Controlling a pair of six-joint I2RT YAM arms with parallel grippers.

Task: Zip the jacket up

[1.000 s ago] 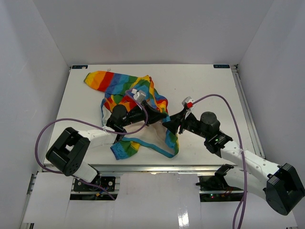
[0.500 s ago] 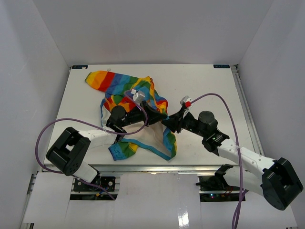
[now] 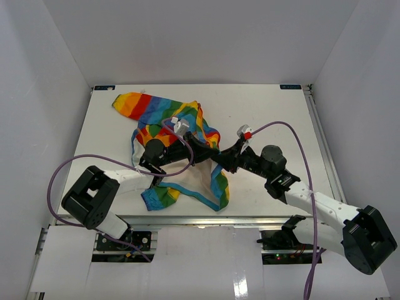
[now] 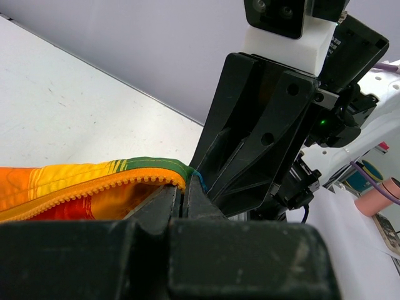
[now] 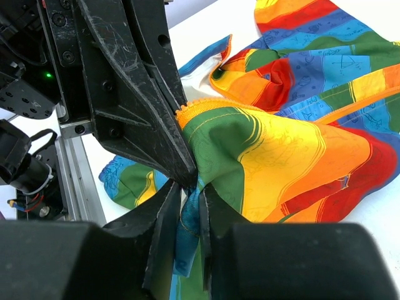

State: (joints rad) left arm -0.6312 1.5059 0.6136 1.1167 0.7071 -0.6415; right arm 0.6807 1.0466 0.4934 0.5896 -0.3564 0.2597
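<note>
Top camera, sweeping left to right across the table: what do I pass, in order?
Left arm's big black joint block → rainbow jacket → right arm's round black joint → right arm's big black joint block.

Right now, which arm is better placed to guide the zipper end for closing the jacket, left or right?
Probably left: the left tool is shut on the jacket right where its orange zipper teeth end, while the right tool is shut on blue trim, off the teeth.

Rainbow jacket [image 3: 142, 106] on white table [image 3: 269, 106]
</note>
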